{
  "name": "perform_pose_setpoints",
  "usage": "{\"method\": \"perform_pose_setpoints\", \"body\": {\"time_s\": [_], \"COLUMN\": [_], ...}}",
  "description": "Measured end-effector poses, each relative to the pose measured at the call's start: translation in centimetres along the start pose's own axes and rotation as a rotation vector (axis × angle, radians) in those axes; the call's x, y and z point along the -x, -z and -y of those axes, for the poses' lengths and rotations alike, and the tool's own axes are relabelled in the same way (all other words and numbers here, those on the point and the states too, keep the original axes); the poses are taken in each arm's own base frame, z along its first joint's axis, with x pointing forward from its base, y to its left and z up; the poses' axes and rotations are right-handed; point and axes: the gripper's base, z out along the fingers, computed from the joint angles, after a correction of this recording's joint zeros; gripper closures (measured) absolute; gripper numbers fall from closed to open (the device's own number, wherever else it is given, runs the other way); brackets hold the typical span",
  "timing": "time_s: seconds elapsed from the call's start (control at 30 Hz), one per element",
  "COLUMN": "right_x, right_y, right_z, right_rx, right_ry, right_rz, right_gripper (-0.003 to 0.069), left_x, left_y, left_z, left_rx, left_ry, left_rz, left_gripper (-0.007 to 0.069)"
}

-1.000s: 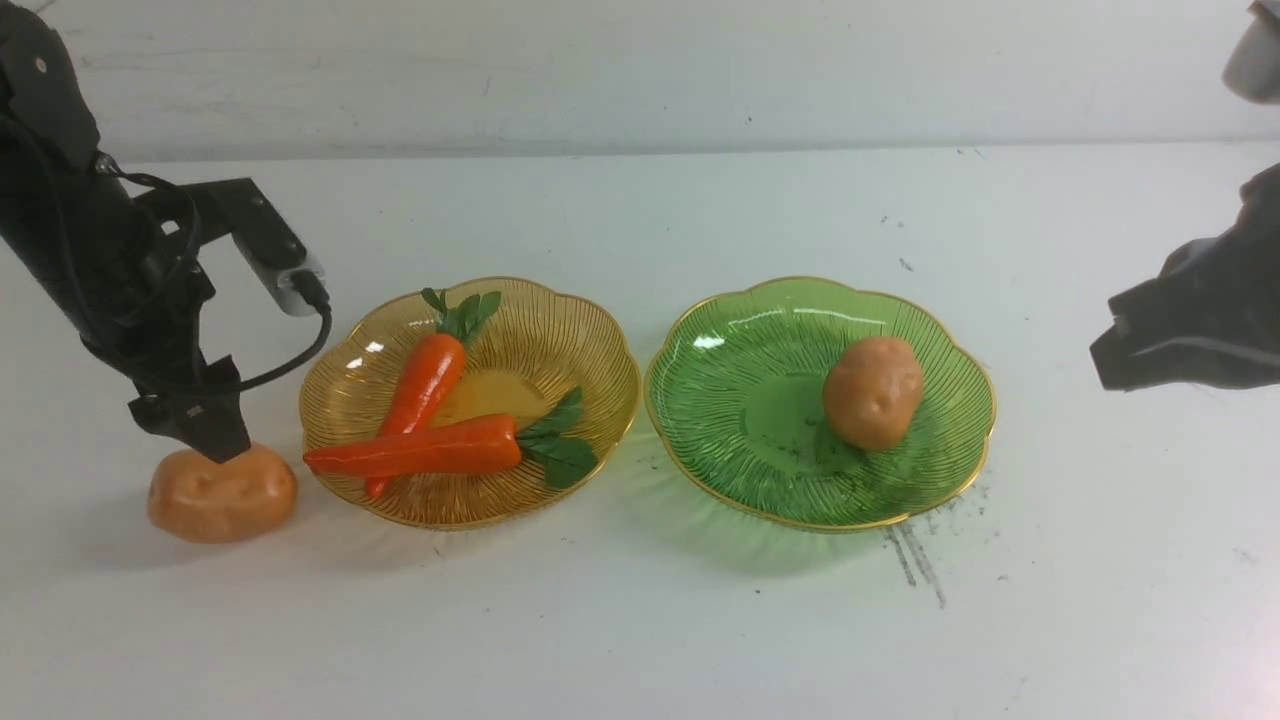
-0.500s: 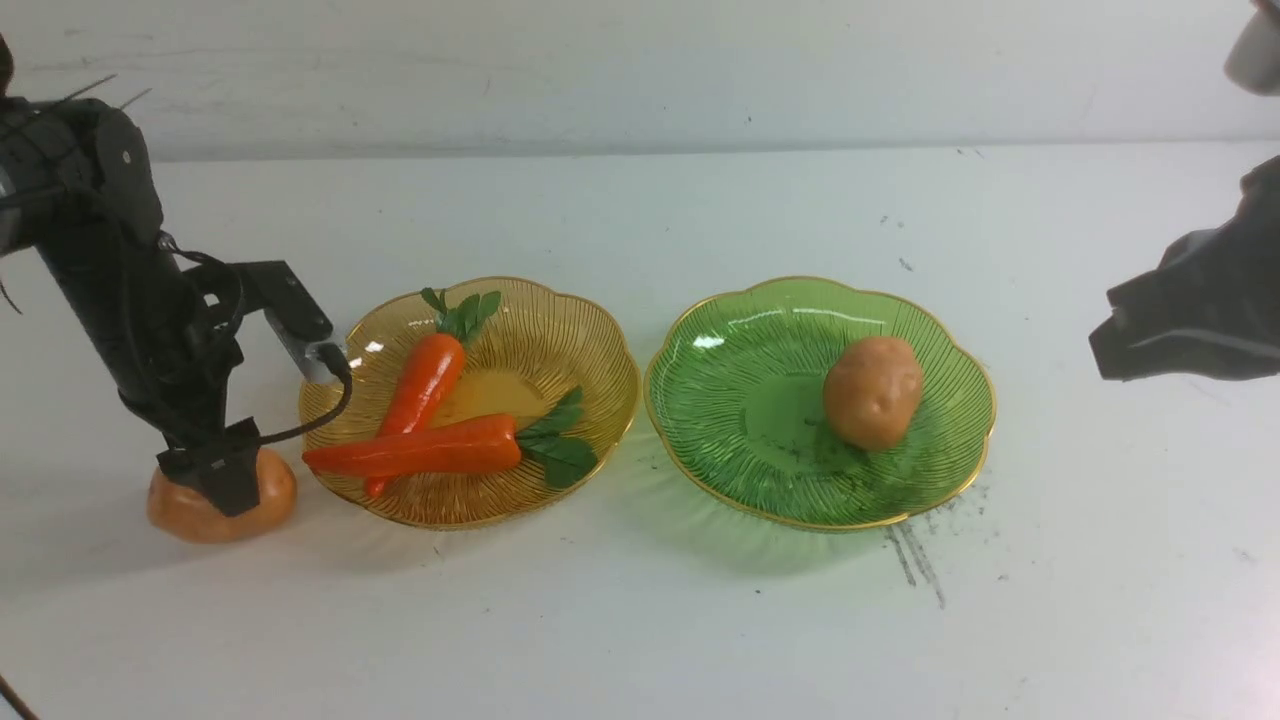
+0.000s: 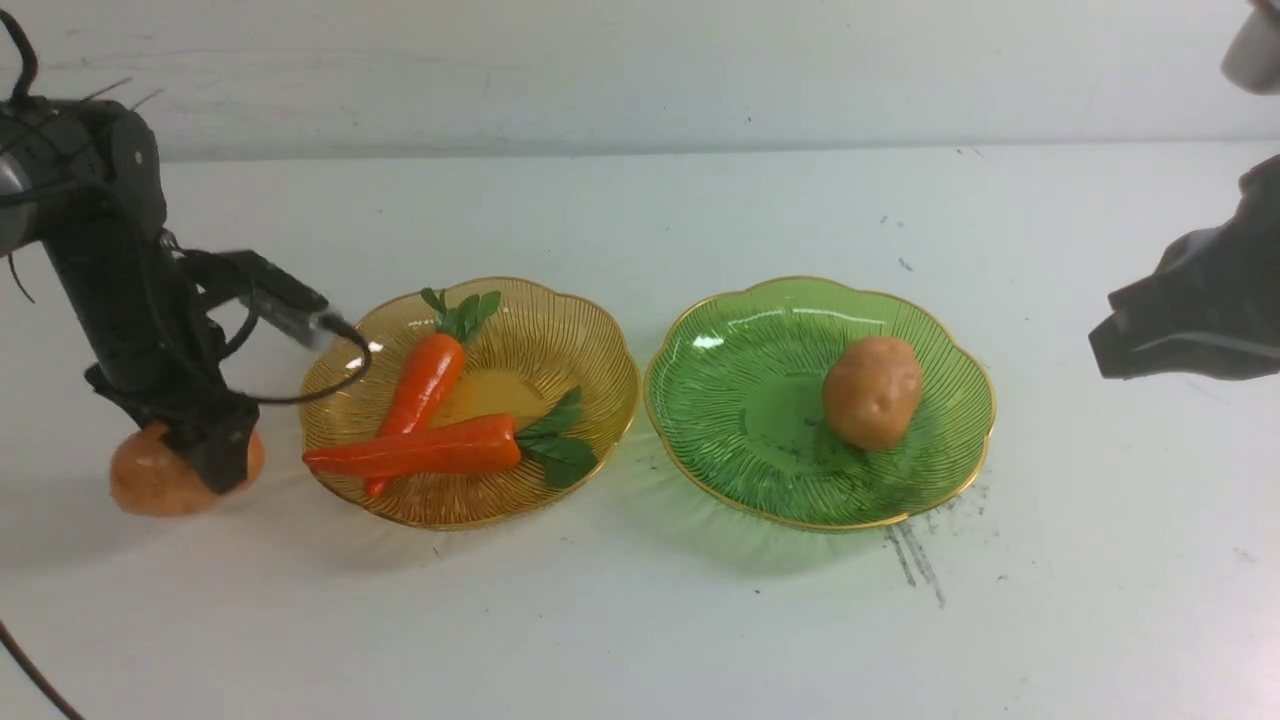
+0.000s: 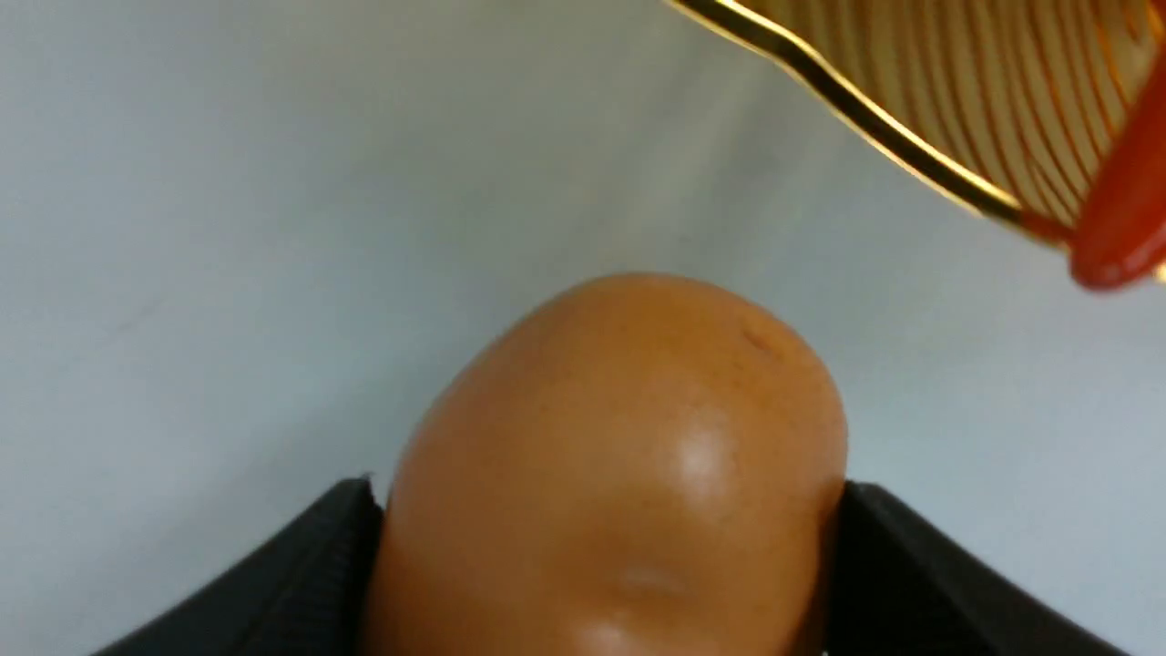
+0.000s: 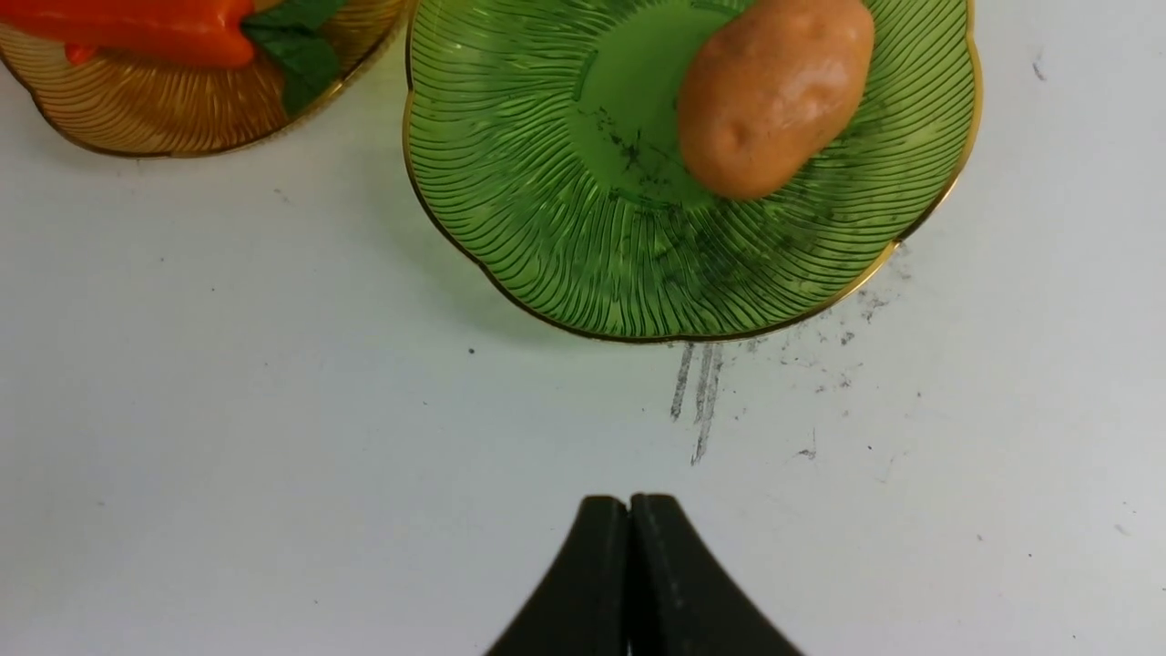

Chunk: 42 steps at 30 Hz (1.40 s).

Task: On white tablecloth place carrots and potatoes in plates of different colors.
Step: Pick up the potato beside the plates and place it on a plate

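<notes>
- While the left gripper (image 3: 212,452) clamps the loose potato (image 3: 142,482) by its sides, just left of the amber plate (image 3: 603,345), it seems just clear of the white tablecloth (image 3: 640,620).
- Both carrots (image 3: 425,385) lie in that plate: done.
- One potato (image 3: 872,392) rests in the green plate (image 3: 735,330); the loose one belongs there.
- Right gripper (image 5: 629,521) hangs pinched together, empty.

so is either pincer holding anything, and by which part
The left pincer clamps the left potato by its two opposite sides. The right pincer is shut, holding nothing.
</notes>
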Motion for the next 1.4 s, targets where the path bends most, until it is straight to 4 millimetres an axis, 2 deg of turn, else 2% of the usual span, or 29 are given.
{"method": "perform_pose_setpoints", "body": {"time_s": [0.1,0.17,0.2,0.23,0.27,0.33,0.43,0.47,0.5,0.57,0.6,0.63,0.77,0.93,1.1,1.23,1.33,1.4], "right_x": [0.0,0.0,0.0,0.0,0.0,0.0,0.0,0.0,0.0,0.0,0.0,0.0,0.0,0.0,0.0,0.0,0.0,0.0], "right_y": [0.0,0.0,0.0,0.0,0.0,0.0,0.0,0.0,0.0,0.0,0.0,0.0,0.0,0.0,0.0,0.0,0.0,0.0], "right_z": [0.0,0.0,0.0,0.0,0.0,0.0,0.0,0.0,0.0,0.0,0.0,0.0,0.0,0.0,0.0,0.0,0.0,0.0], "right_rx": [0.0,0.0,0.0,0.0,0.0,0.0,0.0,0.0,0.0,0.0,0.0,0.0,0.0,0.0,0.0,0.002,0.001,0.0], "right_ry": [0.0,0.0,0.0,0.0,0.0,0.0,0.0,0.0,0.0,0.0,0.0,0.0,0.0,0.0,0.0,0.012,0.022,0.023], "right_rz": [0.0,0.0,0.0,0.0,0.0,0.0,0.0,0.0,0.0,0.001,0.001,0.001,0.001,0.001,0.001,-0.004,-0.004,-0.004], "right_gripper": [0.0673,0.0673,0.0673,0.0673,0.0673,0.0673,0.0673,0.0673,0.0673,0.0673,0.0673,0.0673,0.0673,0.0673,0.0673,0.0673,0.0673,0.0673], "left_x": [0.6,1.5,2.4,2.6,3.4,5.2,8.7,8.9,10.7,11.4,12.1,13.2,14.4,15.0,15.0,14.9,15.2,15.2], "left_y": [4.5,7.7,9.6,10.0,11.2,12.1,11.9,11.8,10.8,10.2,9.5,7.9,5.0,2.0,1.6,2.2,3.5,5.1], "left_z": [0.2,1.8,3.5,4.1,5.8,9.0,15.1,15.4,18.8,20.0,21.5,23.9,27.3,28.4,28.4,28.2,28.1,27.9], "left_rx": [0.042,0.023,-0.018,-0.026,-0.071,-0.137,-0.218,-0.219,-0.237,-0.241,-0.247,-0.261,-0.286,-0.306,-0.308,-0.297,-0.299,-0.301], "left_ry": [0.149,0.177,0.162,0.151,0.123,0.061,-0.051,-0.058,-0.109,-0.124,-0.138,-0.154,-0.174,-0.146,-0.122,-0.136,-0.127,-0.102], "left_rz": [0.128,0.23,0.303,0.314,0.367,0.451,0.576,0.581,0.63,0.645,0.66,0.668,0.653,0.589,0.577,0.55,0.553,0.552], "left_gripper": [0.0059,0.0059,0.0059,0.0059,0.0059,0.0059,0.0059,0.0059,0.0059,0.0059,0.0059,0.0059,0.0059,0.0044,-0.0041,-0.0058,-0.005,0.003]}}
